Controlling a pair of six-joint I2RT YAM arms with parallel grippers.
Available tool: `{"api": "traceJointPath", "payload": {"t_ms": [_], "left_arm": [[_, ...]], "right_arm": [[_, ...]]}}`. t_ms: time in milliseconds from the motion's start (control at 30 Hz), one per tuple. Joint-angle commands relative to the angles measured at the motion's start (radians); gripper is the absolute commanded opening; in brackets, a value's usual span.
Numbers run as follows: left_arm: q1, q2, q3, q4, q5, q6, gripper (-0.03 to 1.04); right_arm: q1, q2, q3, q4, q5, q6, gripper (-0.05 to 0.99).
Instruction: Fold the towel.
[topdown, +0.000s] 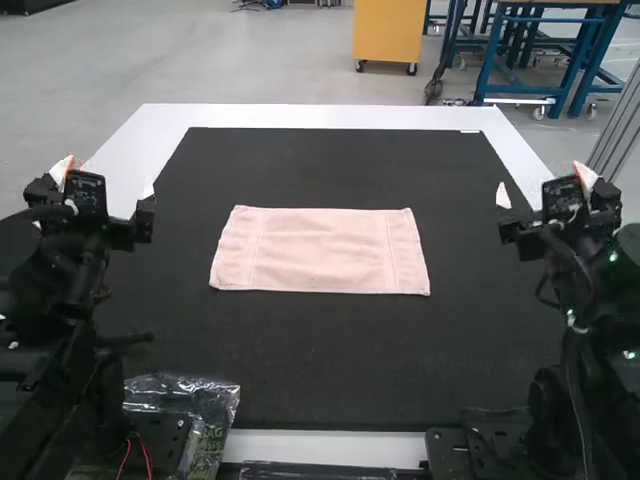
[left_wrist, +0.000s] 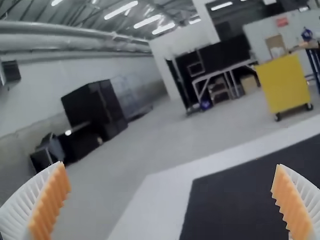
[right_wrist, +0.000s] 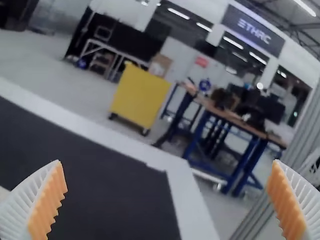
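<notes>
Black matting (topdown: 300, 360) covers most of the white table (topdown: 300, 115), leaving a pale border that we see along the far edge. On it, near the middle, we find the pink towel (topdown: 320, 250) lying flat, its long sides running left to right and a stitched line near each short end. We cannot tell how many layers it has. To its left, well apart, we see the left gripper (topdown: 107, 180), released, its white ribbed fingers and orange pads (left_wrist: 50, 202) spread wide. Over by the table's right side, we make out the right gripper (topdown: 545, 187), also released, its pads (right_wrist: 47, 202) far apart. Nearer us, beside the left arm's base, sits crumpled clear plastic (topdown: 180, 395), close to red wires (topdown: 147, 455).
</notes>
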Motion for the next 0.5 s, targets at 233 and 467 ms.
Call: {"api": "traceJointPath", "payload": {"t_ms": [233, 467], "left_arm": [[-0.001, 0.647, 0.450, 0.005, 0.029, -0.373, 0.94], [-0.004, 1.103, 0.560, -0.053, 0.109, -0.368, 0.94]], "right_arm": [[-0.062, 0.719, 0.527, -0.132, -0.042, 0.469, 0.91], [-0.065, 1.089, 0.572, -0.284, -0.328, 0.608, 0.91]]}}
